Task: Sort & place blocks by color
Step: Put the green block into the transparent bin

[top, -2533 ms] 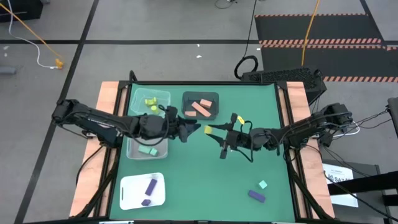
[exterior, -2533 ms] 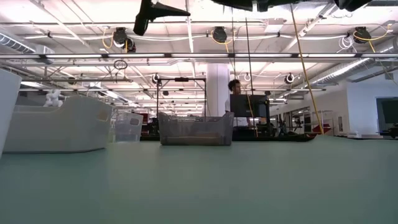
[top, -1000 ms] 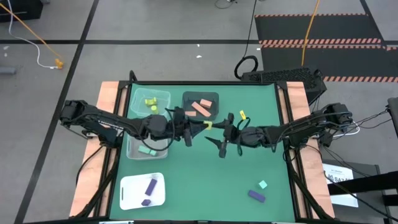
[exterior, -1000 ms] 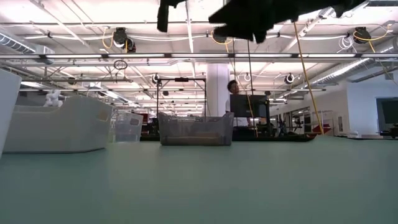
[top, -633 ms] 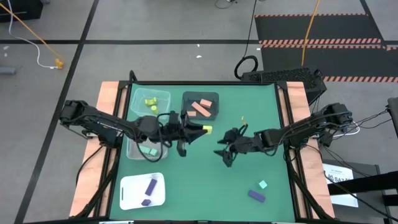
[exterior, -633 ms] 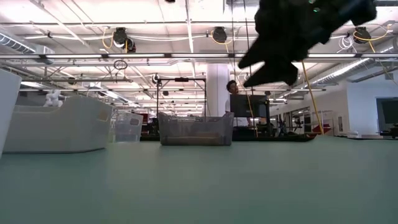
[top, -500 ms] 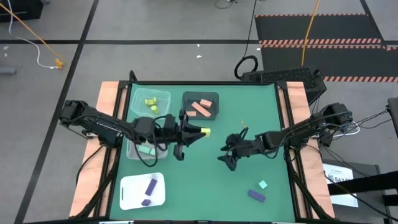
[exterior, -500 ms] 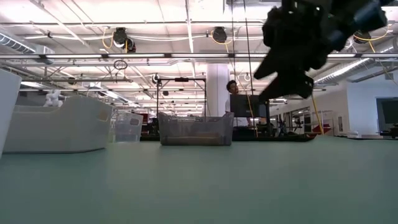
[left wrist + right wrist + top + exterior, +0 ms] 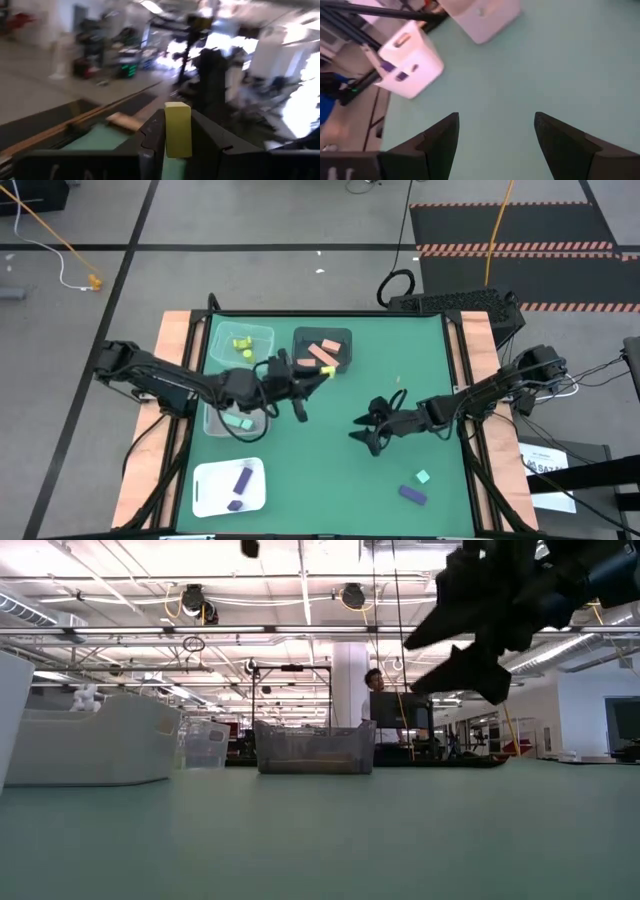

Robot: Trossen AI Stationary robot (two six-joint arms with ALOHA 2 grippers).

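Above the green surface [image 9: 330, 470], the left pincer [image 9: 322, 372] pinches a yellow-green block [image 9: 177, 129] beside the dark bin [image 9: 322, 350]; its wrist view shows this clearly. The right pincer [image 9: 496, 140] hangs spread mid-surface, facing the white tray [image 9: 410, 60].

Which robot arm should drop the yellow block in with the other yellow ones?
The left. Its end effector already grips the yellow block, and the clear bin with the yellow blocks is on its side. The right end effector is open, empty, and farther off.
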